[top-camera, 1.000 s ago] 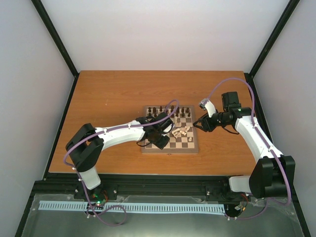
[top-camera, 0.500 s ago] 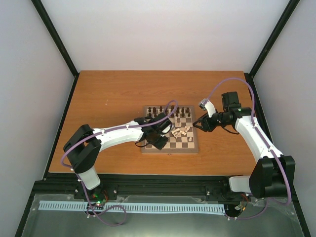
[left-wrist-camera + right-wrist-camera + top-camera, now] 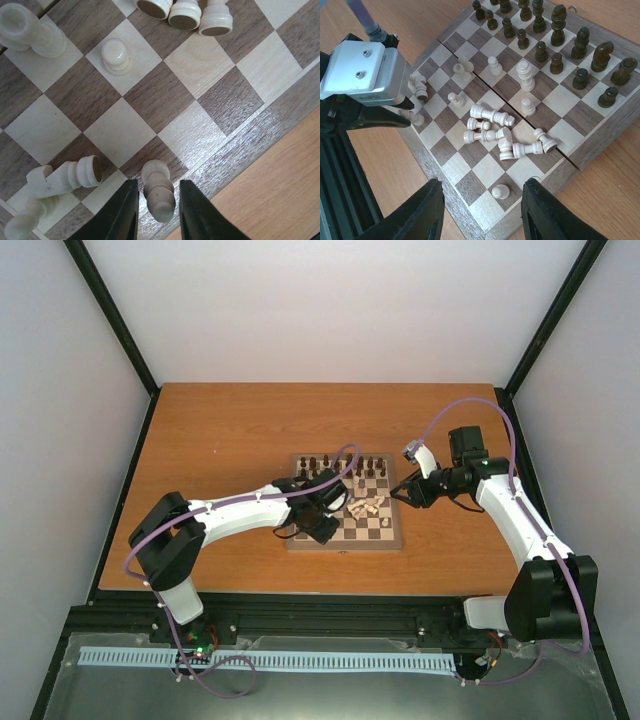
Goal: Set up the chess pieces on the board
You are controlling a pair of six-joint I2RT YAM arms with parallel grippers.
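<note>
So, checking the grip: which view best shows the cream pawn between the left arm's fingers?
Left wrist: the cream pawn sits close-up between the fingers by the edge of the board. Right wrist shows it tiny; top external hides it under the arm.

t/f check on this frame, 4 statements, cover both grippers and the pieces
1. The dark pieces stand upright in rows along one side of the board. True.
2. The right gripper holds a light piece. False: its jaws are part open with nothing between them, above the board's edge.
3. Several light pieces lie toppled in a heap mid-board. True.
4. The left gripper straddles a dark pawn. False: the pawn between its fingers is light, at the board's edge.
</note>
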